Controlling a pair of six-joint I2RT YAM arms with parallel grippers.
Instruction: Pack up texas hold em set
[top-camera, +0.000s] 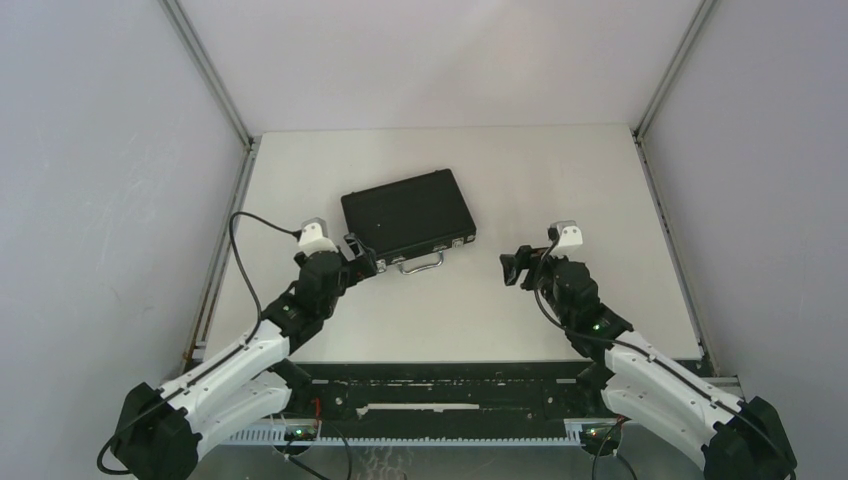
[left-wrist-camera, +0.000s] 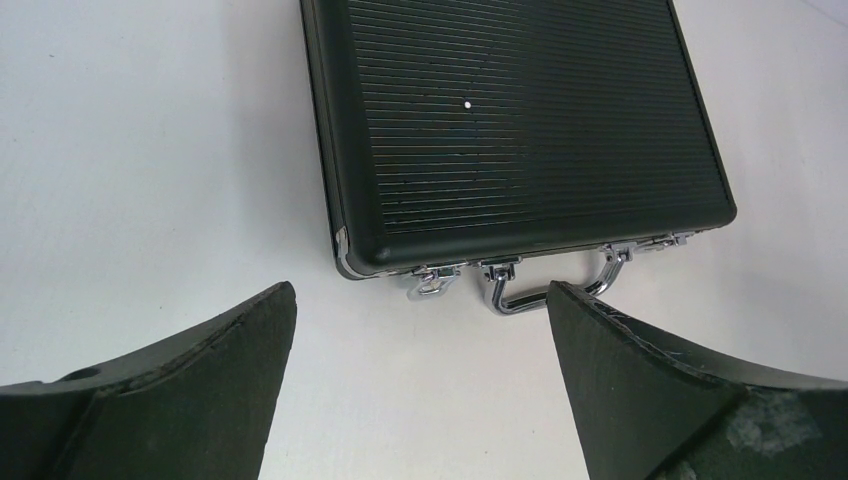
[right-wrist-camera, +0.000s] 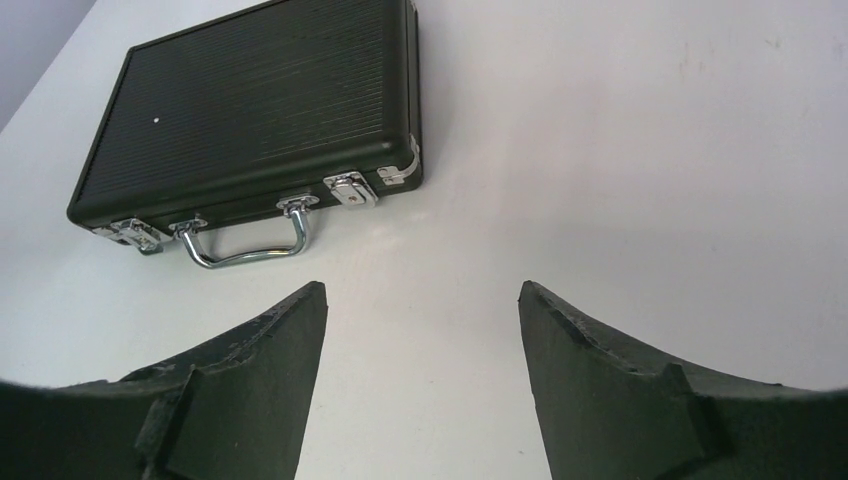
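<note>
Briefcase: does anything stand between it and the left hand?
Nothing visible does. The left hand is open and faces the handle side of the closed black briefcase. Only bare white table lies between them.

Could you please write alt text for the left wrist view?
A closed black briefcase lies flat on the white table, its silver handle facing the camera. The left gripper, open and empty, frames the foreground.

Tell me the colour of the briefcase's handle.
Shiny silver metal; the handle shows best in the right wrist view, against the white table.
</note>
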